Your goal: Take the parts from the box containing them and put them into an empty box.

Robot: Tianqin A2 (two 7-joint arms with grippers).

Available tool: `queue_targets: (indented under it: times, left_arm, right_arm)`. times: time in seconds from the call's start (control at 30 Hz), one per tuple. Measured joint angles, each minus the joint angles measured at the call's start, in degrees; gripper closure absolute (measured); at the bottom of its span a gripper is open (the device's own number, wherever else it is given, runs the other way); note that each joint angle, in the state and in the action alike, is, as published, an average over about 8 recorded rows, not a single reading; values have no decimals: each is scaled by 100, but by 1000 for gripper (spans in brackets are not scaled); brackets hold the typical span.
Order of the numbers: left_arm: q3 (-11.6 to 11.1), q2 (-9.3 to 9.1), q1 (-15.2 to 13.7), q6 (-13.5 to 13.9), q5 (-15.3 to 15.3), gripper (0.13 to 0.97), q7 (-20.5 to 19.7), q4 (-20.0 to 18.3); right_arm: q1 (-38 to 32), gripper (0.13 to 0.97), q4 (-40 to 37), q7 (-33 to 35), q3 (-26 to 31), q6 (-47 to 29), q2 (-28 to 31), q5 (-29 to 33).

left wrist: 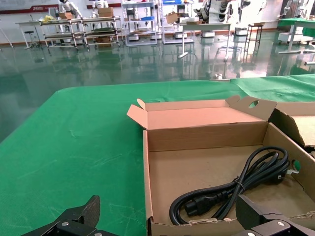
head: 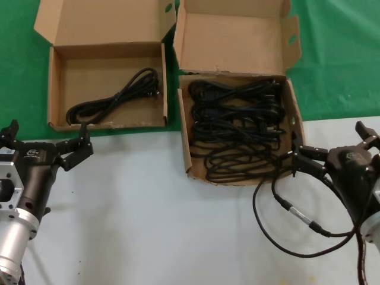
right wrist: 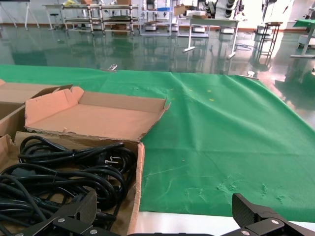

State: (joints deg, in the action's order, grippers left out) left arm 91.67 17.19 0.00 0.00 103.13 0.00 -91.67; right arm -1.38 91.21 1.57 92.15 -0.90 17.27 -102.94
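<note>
The squarish box with slotted side flaps [head: 185, 136] lies open at the middle right, filled with several black looped power cables [head: 237, 127]. The wide shallow box [head: 53, 89] lies open at the back left with one looped cable [head: 116, 95] in it. My left gripper [head: 46, 138] is open and empty, just in front of the shallow box's front wall. In the left wrist view [left wrist: 170, 221] it faces that cable [left wrist: 236, 187]. My right gripper [head: 333, 145] is open and empty beside the full box's front right corner. In the right wrist view [right wrist: 165, 216] it straddles that box's wall [right wrist: 139, 172], with the cables [right wrist: 64, 172] to one side.
A thin black wire with a metal connector [head: 300, 215] loops over the white table [head: 160, 219] in front of my right gripper. A green cloth [head: 338, 59] covers the table behind both boxes. Both lids lie folded back behind the boxes.
</note>
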Motion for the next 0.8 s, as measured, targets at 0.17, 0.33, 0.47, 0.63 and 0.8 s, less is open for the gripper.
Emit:
queue_targets:
  times: [0.17,0.33,0.47,0.63,0.8]
  left_arm:
    - [0,0,0,0,0,132,0,0]
    - [0,0,0,0,0,132,0,0]
    - [0,0,0,0,0,132,0,0]
    - [0,0,0,0,0,132,0,0]
    - [0,0,0,0,0,132,0,0]
  right_arm:
    - [0,129,0,0,0,0,0,0]
    - [0,129,0,0,0,0,0,0]
    - [0,129,0,0,0,0,0,0]
    - [0,129,0,0,0,0,0,0]
    - [0,129,0,0,0,0,0,0]
